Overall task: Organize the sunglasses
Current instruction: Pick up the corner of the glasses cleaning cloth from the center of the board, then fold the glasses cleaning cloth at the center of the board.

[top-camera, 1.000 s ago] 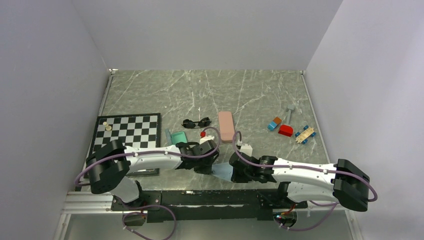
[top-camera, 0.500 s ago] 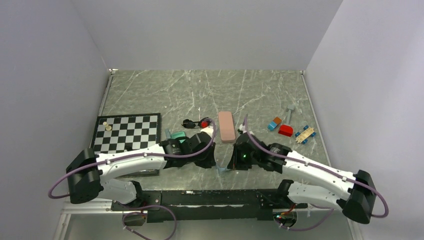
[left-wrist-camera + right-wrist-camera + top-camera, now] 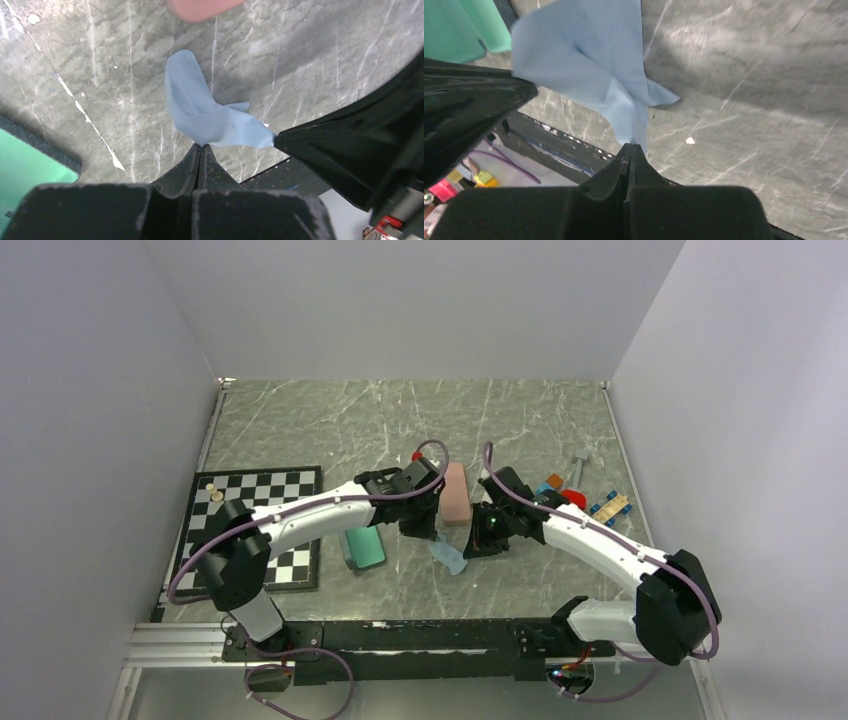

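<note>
The tabletop [image 3: 330,425] is grey-green marble with white veins, boxed in by plain pale walls [image 3: 400,310] on its left, far and right sides, with a black mounting bar [image 3: 400,635] along the near edge. The pink case [image 3: 456,495] lies lengthwise near the middle, and everything else sits around it. Well to its left is the chessboard [image 3: 250,502], which reaches the tabletop's left edge and carries two small pale discs [image 3: 216,495] at its far left corner. To the near left of the pink case is a teal case [image 3: 364,549]. To its right are a blue and orange block [image 3: 549,485], a red block [image 3: 572,500] and a blue and wood piece [image 3: 610,508], the last close to the right edge. Just nearer than the pink case, the light blue cloth [image 3: 449,556] is held off the marble, casting a shadow, strung between the two arms: the left claw [image 3: 200,148] has its fingers pressed together on the cloth's lower edge, and the right claw [image 3: 629,148] is likewise closed tight on a corner. The left arm crosses just left of the pink case, and the sunglasses cannot be made out in any view. The broadest bare marble lies beyond the pink case toward the far wall; the strip nearer than it is narrow and taken up by both arms
</note>
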### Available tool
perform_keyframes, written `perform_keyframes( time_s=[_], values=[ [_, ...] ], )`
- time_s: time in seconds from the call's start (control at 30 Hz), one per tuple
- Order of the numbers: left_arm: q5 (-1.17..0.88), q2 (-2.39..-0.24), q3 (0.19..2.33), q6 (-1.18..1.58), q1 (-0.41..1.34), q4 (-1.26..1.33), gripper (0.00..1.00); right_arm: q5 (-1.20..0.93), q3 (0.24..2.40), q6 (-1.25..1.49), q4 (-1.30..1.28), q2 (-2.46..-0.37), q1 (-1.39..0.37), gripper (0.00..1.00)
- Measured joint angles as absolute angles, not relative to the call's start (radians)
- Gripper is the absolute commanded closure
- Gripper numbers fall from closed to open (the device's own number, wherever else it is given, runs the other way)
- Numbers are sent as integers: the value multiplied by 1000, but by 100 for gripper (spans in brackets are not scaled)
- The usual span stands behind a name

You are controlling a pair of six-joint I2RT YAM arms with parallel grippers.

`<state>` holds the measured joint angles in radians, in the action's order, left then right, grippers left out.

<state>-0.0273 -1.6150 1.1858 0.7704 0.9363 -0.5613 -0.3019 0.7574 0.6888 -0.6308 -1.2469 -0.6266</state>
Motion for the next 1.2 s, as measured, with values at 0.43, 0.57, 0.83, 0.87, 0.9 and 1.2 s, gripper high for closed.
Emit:
perform_keyframes(
  time_s=[0.43,0.57,0.83,0.87,0.9,1.2],
  values=[
    [-24,-1512,1187,762,927,-598,100,-282,842,643,-646,-1126,-598,100],
    [-61,-1368,1103,762,927,-584,100,-393,840,647,-683,-1069,-598,100],
    [-152,-1279,1008,769,969,-593,100,-624,717,733,-665,-945,-599,100],
    [-163,-1279,1006,770,975,-598,100,-648,698,746,-659,-937,-600,100],
    [-172,-1278,1004,771,981,-599,100,-674,677,762,-650,-930,-602,100],
    [-242,-1339,1005,757,949,-568,100,-695,583,813,-582,-964,-598,100]
  ],
)
